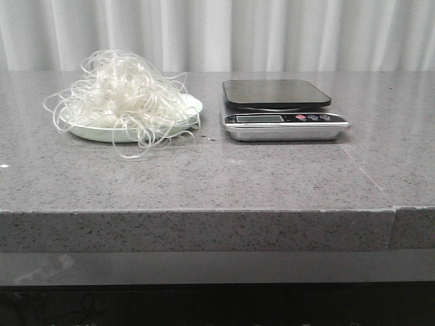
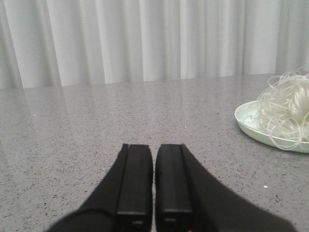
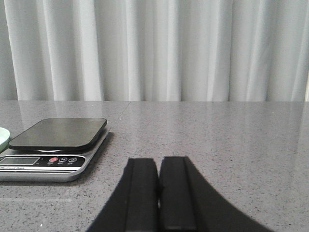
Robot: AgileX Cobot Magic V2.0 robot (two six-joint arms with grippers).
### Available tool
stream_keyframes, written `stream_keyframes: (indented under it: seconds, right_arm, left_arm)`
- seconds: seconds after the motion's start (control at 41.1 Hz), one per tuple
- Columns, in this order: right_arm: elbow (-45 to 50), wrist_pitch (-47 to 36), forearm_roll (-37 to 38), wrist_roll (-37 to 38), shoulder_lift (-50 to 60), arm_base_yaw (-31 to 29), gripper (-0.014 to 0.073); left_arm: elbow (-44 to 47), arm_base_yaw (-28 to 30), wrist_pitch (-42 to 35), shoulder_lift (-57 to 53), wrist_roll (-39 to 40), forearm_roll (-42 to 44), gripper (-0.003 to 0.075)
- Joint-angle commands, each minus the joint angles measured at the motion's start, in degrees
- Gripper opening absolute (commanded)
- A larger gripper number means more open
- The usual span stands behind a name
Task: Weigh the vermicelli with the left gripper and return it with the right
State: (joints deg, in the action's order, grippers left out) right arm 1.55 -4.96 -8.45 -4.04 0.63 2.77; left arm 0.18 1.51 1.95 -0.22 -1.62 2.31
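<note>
The vermicelli [image 1: 126, 95], a fluffy tangle of thin translucent-white strands, lies heaped on a pale green plate [image 1: 194, 103] at the left of the counter. It also shows in the left wrist view [image 2: 287, 108] on the plate [image 2: 246, 118]. A kitchen scale [image 1: 282, 109] with a black platform stands to the plate's right, nothing on it; it shows in the right wrist view [image 3: 55, 145] too. My left gripper [image 2: 154, 147] is shut and empty, low over the counter, apart from the plate. My right gripper [image 3: 159, 160] is shut and empty, beside the scale. Neither arm shows in the front view.
The grey speckled counter [image 1: 224, 176] has a front edge near me and a seam at the right. A white curtain [image 1: 272, 34] hangs behind it. A few small crumbs [image 1: 207, 138] lie by the plate.
</note>
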Motion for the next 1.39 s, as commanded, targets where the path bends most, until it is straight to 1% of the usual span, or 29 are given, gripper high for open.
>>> stream_keyframes:
  seconds: [0.0, 0.487, 0.658, 0.779, 0.853, 0.901, 1.047, 1.194, 1.291, 1.364]
  right_arm:
    - [-0.5, -4.2, 0.5, -0.3, 0.9, 0.2, 0.0159]
    - [-0.5, -4.2, 0.5, -0.3, 0.9, 0.2, 0.0159]
    - [-0.5, -6.4, 0.5, -0.3, 0.9, 0.2, 0.0159]
    - [-2.5, -5.9, 0.5, -0.3, 0.9, 0.2, 0.0159]
    - [-5.3, -3.0, 0.5, -0.3, 0.9, 0.2, 0.0159]
    - [-8.1, -0.4, 0.5, -0.3, 0.9, 0.2, 0.0159]
    - [-17.0, 7.6, 0.5, -0.3, -1.5, 0.2, 0.0159]
    - [-26.0, 13.4, 0.5, -0.3, -7.3, 0.2, 0.0159]
    - [-31.9, 16.0, 0.5, -0.3, -12.5, 0.2, 0.0159]
    - [-35.9, 18.4, 0.5, -0.3, -16.3, 0.2, 0.0159]
  left_arm:
    - [0.4, -0.2, -5.0, -1.1, 0.5, -0.5, 0.0146]
    - [0.4, -0.2, -5.1, -1.1, 0.5, -0.5, 0.0146]
    - [0.4, -0.2, -5.5, -1.1, 0.5, -0.5, 0.0146]
    - [0.1, -0.3, -10.1, -1.1, 0.5, -0.3, 0.0146]
    - [-1.5, -0.4, -13.6, -1.1, 0.5, -0.3, 0.0146]
    - [-3.5, -0.4, -14.1, -1.1, 0.5, -0.3, 0.0146]
    - [-13.1, -0.4, -11.2, -1.0, 0.5, -0.3, 0.0146]
    - [-24.2, -0.4, -1.5, 1.4, 0.5, -0.3, 0.0146]
    - [-31.5, -0.4, 5.4, 5.4, 0.5, -0.3, 0.0146]
    - [-36.0, -0.4, 9.0, 9.2, 0.5, -0.3, 0.0146]
